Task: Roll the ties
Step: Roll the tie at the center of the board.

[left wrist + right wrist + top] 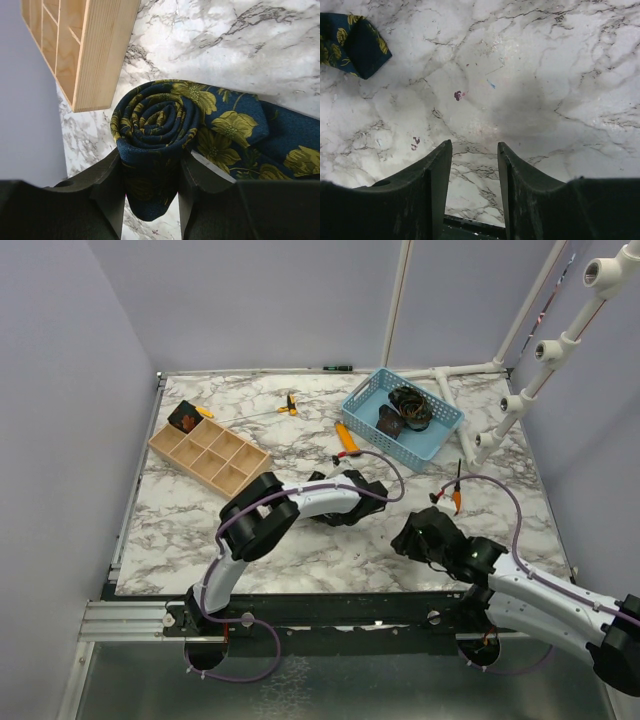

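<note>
Right hand [475,167]: mine, low over the near part of the desk [330,560]. Jaws stand apart, nothing between them, only bare grey-veined marble below.
Tie's pointed end [355,42]: lies flat at the upper left of my right wrist view, well apart from that hand.
Left hand [150,182]: clenched on the navy tie. My fingers [112,185] press it from either side.
Navy tie [160,117]: navy with yellow-green flowers, wound into a tight spiral, the spiral face turned up toward my wrist camera. Its unrolled tail [280,145] runs off to the right, flat on the marble. I cannot tell whether the coil sits on the desk or hangs just clear of it.
Wooden tray [100,55]: divided box, just beside the coil on its left; a sliver of marble shows between them.
Orange-handled tool [457,495]: just beyond my right hand, lying on the desk.
Second orange tool [347,440]: farther back, by the near-left corner of the blue basket.
Dark coil [183,418]: in the tray's far corner compartment, dark with red-orange marks. Likely the other tie, too small to be sure.
Blue basket [440,445]: far right, holding dark bundles [410,403] I cannot make out.
Pipe frame [540,350]: white pipes rising at the far right corner.
</note>
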Tool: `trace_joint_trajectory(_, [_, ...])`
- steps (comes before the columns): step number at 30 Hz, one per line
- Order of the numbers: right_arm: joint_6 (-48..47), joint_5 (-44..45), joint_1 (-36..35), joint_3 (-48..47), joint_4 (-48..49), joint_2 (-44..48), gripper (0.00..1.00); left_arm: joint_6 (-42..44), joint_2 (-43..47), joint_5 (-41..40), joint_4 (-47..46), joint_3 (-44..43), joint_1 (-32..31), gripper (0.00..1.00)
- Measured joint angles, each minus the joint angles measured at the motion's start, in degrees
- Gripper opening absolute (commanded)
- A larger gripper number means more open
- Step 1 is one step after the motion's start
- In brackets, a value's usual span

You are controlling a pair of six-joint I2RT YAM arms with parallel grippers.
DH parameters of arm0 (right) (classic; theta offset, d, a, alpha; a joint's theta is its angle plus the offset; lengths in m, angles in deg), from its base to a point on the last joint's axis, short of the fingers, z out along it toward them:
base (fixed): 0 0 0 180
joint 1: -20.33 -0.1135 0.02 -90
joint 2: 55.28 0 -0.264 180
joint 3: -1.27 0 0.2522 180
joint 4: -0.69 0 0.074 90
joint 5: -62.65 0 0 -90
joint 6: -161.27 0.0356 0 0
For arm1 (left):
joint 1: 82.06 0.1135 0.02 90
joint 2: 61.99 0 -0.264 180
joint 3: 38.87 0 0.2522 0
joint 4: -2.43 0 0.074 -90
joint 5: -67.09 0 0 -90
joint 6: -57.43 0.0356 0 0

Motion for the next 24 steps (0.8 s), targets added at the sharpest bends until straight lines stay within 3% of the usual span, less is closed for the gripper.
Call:
trace_joint_trajectory(2, [0.48,-0.04,-0.02,0.0,-0.52,0.83,0.45,-2.23,-2.86,-1.64,2.75,-2.12,-1.16,0.0])
trace_joint_trajectory(7, [0.9,-0.48,-0.02,0.0,-2.89,3.98,0.46,-4.76,-8.76,-4.17,6.75,-5.64,-3.56,0.44])
trace_joint_trajectory(16, [1.31,-0.85,-0.02,0.0,-5.27,8.46,0.46,-0.57,-9.38,-2.49,4.59,-5.84,-4.72,0.87])
trace_joint_trajectory(19, [1.79,-0.83,0.0,0.0,-5.9,8.46,0.47,1.2,-8.61,-2.45,4.68,-5.97,-4.79,0.98])
trace_joint_trajectory(24, [2.56,-0.79,-0.02,-0.04,-6.49,9.18,0.47,2.58,-6.56,-0.48,3.13,-5.99,-4.94,0.99])
